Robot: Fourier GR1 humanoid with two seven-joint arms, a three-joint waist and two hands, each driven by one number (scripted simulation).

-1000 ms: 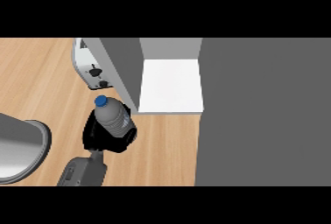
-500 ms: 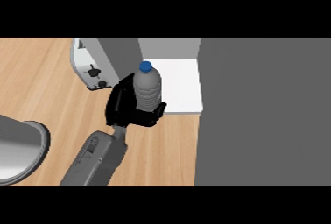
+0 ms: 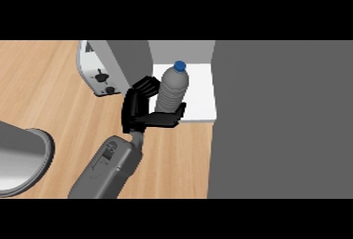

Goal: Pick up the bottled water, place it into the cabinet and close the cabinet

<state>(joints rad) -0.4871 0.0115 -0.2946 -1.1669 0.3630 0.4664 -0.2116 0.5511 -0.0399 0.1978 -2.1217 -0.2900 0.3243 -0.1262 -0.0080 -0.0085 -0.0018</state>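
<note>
while wrapped round a clear plastic water bottle with a blue cap, shows as a black left hand on a grey forearm, slanting up from the view's lower edge. grasps the bottle by its lower half: presses curled dark fingers against the bottle's left side and lays the thumb across the near side of its base. hides the bottle's bottom end behind that thumb. carries the bottle with the blue cap pointing away from the wrist, leaning a little to the right.

holds the upper half of the bottle in front of the white floor of an open cabinet, lying just to the right of the hand and beyond it. cannot tell whether the bottle touches that white floor or hangs above it.

has, just beyond the fingers and to their left, a white and grey boxy appliance with small black knobs, near the fingertips yet apart from them. has, to the right of the hand past the white floor, a broad flat dark grey panel filling that whole side. has, well to the left of the forearm, a round grey vessel with a raised rim, cut off by the view's edge. stretches above a light wooden counter top, spreading left of and below the hand.
</note>
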